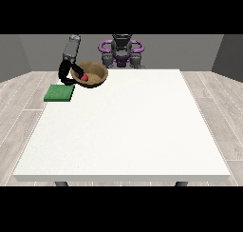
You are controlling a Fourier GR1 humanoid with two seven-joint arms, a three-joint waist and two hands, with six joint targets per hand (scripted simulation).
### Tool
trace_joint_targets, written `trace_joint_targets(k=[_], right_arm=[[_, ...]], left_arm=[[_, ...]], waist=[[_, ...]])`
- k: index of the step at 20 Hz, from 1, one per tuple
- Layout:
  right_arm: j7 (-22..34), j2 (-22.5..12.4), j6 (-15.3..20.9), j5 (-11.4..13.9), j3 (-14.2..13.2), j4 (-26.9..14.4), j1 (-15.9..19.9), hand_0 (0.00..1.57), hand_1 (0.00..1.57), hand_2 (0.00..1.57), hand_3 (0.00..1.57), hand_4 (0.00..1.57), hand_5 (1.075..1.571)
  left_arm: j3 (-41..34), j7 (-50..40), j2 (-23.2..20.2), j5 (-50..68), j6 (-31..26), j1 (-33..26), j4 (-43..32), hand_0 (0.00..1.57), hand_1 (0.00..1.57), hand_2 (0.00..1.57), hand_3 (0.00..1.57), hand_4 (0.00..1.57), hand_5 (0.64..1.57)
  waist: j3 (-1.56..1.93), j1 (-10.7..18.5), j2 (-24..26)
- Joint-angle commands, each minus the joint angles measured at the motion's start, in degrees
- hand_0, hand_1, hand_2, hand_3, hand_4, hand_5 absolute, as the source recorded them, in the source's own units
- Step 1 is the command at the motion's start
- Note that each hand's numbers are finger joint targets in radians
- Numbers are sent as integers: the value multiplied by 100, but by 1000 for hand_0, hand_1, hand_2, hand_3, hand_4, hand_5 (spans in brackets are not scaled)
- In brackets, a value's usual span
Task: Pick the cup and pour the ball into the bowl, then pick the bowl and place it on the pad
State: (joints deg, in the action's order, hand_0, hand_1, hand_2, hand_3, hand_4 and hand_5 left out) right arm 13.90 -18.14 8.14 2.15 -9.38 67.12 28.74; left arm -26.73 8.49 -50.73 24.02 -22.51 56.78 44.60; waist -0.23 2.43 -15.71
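Holding the wooden bowl (pixel 92 74) by its near rim, the hand at the view's left (pixel 66 72) has its fingers curled round the edge, red ball (pixel 84 77) inside. It hangs tilted, just beside the green pad (pixel 59 92), which sits at the counter (pixel 123 131) corner. Tip it further and that ball could roll out; drift left and the bowl may land past the edge. Plenty of open counter to the right. The other hand isn't visible.

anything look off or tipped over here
The bowl is tilted, its opening turned toward the camera, with the red ball inside it. The hand at the view's left holds it at the rim, just beside the green pad, not yet on it. No cup is visible anywhere.
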Motion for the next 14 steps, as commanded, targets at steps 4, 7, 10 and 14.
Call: trace_joint_targets(k=[4, 7, 10, 14], right_arm=[[-481, -813, -877, -131, -250, -452, 91, 1571, 1571, 1571, 1571, 1299, 1520], [-870, -984, -945, -140, -463, -951, 163, 1571, 1571, 1571, 1571, 1305, 1528], [-1011, -779, -755, 17, -333, -1145, 432, 1571, 1571, 1571, 1571, 1305, 1528], [-1060, -1155, -1142, -205, -623, -1563, 629, 1571, 1571, 1571, 1571, 1297, 1534]], left_arm=[[-235, 104, -504, 14, 63, -32, -123, 0, 0, 0, 0, 0, 1539], [-153, 291, -272, 39, -12, -214, 111, 0, 0, 0, 0, 0, 1535], [0, 230, -148, -89, 377, -53, 270, 0, 0, 0, 0, 0, 1539], [45, 284, -10, -131, 549, -235, 391, 0, 0, 0, 0, 0, 1535]], waist=[[28, -363, -355], [28, -236, -479], [29, -341, -512], [28, -348, -367]])
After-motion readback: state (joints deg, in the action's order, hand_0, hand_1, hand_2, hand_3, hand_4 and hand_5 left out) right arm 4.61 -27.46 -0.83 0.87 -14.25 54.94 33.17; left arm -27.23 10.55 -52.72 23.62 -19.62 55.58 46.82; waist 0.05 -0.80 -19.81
